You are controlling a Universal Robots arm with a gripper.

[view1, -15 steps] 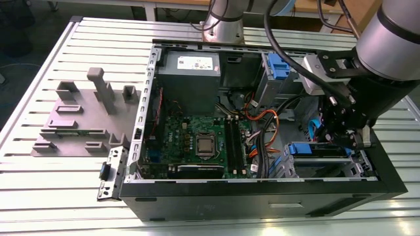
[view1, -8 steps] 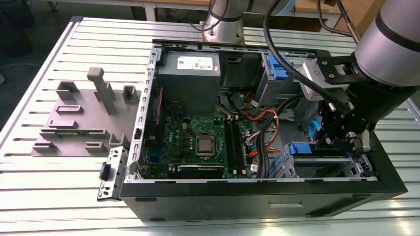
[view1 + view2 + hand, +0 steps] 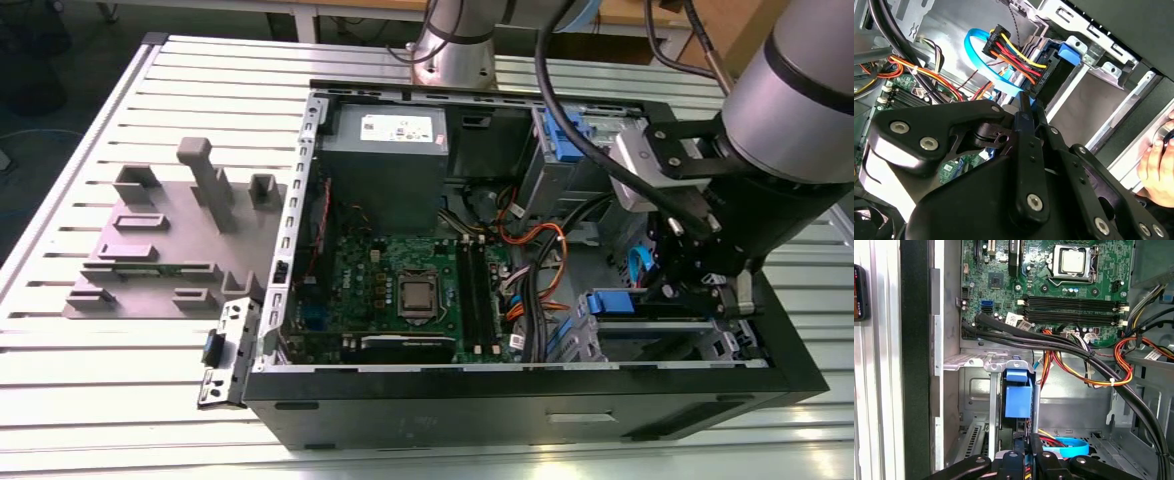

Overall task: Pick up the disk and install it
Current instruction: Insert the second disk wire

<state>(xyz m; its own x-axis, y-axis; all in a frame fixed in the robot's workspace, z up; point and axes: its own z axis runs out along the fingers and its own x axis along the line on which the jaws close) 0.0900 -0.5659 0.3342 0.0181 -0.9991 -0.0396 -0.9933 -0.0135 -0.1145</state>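
the tool [image 3: 1026, 452], fingers drawn together at the rear edge of the disk [image 3: 1018, 395], which sits upright in the drive bay [image 3: 981, 362] just ahead of it, would do best pressing straight along the bay rails, clear of the cables [image 3: 1014, 57] alongside.

Open computer case [image 3: 534, 385] with green motherboard [image 3: 400, 290], beside grey fixture block [image 3: 167, 235].
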